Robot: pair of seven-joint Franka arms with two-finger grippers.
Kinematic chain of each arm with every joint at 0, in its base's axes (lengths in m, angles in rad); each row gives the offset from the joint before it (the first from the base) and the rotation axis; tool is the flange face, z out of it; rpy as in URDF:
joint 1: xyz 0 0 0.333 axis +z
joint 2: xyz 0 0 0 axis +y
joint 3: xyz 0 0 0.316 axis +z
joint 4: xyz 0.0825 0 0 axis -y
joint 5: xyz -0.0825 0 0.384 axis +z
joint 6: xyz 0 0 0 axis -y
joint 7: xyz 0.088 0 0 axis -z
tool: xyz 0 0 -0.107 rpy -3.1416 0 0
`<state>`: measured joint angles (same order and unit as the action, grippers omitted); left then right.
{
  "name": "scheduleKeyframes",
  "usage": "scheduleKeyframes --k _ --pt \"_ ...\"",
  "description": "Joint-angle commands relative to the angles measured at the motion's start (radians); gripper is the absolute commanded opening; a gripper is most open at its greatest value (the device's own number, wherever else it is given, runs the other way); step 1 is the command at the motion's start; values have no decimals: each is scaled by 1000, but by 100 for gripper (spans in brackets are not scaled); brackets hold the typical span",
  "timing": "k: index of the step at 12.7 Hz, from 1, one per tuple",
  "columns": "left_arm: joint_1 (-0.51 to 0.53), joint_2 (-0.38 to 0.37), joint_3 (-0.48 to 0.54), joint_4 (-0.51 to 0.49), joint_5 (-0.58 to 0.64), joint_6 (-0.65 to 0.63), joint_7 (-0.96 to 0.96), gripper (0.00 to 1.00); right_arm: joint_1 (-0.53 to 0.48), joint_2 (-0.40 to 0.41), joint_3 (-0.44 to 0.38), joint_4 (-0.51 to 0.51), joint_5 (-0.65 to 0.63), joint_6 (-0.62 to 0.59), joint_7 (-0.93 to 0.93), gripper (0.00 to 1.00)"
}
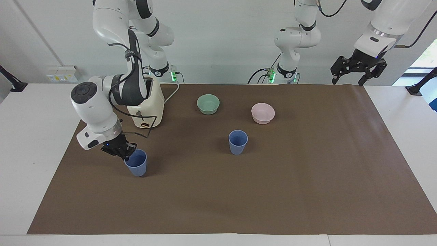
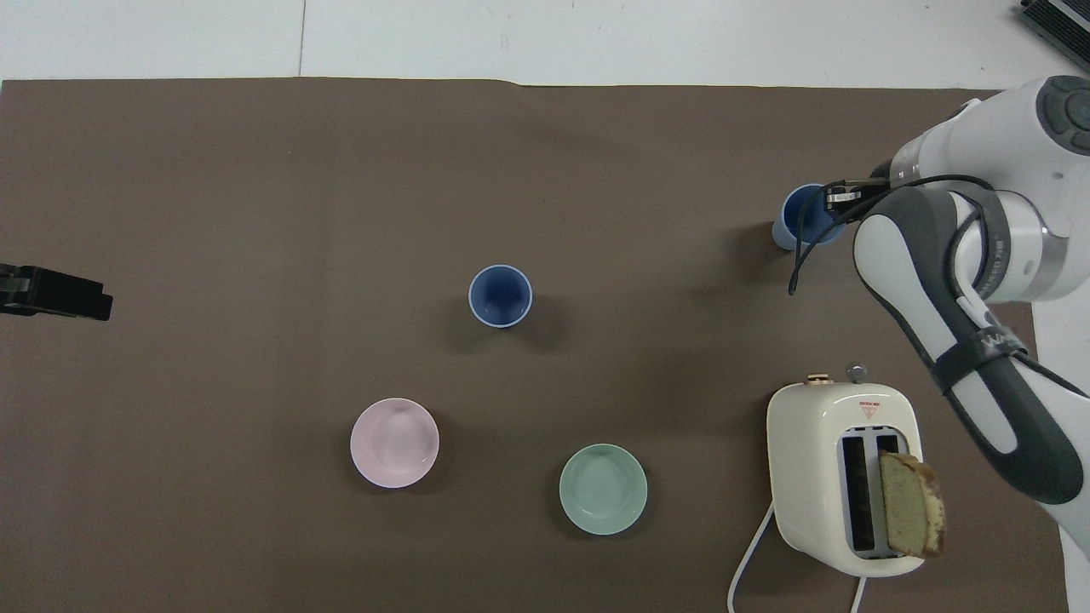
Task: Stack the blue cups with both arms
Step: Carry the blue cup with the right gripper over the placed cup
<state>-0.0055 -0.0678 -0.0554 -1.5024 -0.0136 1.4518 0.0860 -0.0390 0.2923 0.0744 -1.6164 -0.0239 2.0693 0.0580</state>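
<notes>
**Right arm has rim grip on outer cup: lift straight, carry to centre cup**

On the brown mat (image 1: pixel 273 191), biggest first. Toaster (image 2: pixel 843 477) sits at about 5 o'clock in the overhead view, bread slice (image 2: pixel 911 504) sticking out of one slot. Right arm bends over it to reach the cup farther from the robots. Pink bowl (image 1: pixel 263 113) and green bowl (image 1: pixel 208 104) sit nearer the robots than the centre cup, at 7 and 5 o'clock of it overhead.

Held blue cup (image 1: pixel 136 163): toward the right arm's end of the mat, roughly 2 o'clock overhead, upright, looks barely off the mat or just touching; cannot tell which. Right gripper (image 1: pixel 125 152) is clenched on its rim, one finger inside, one outside.

Centre blue cup (image 1: pixel 238 141): mid-mat, upright, mouth open, well apart from the held one.

Left gripper (image 1: pixel 357 68): fingers spread, nothing in them, waiting up high over the middle of the mat's edge at its own end.

Judgement on doing it well: lift vertical first so the thin rim pinch doesn't swing the cup, clear the centre cup's rim height, centre over its mouth, lower gently, release only once nested. Risk: a tilted cup catches the rim and tips the target.
</notes>
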Motion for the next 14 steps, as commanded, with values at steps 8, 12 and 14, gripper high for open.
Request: scheduleKeyframes --k 8,12,14 --pt "7 -4 -3 -22 -9 -11 0 100 301 -124 15 90 -22 -255 408 0" --pt "2 -4 -1 -21 -9 -13 3 100 431 -75 15 185 -16 -293 482 0" --pt "1 -4 -1 -21 -9 -13 5 100 500 -27 15 234 -21 -314 555 0"
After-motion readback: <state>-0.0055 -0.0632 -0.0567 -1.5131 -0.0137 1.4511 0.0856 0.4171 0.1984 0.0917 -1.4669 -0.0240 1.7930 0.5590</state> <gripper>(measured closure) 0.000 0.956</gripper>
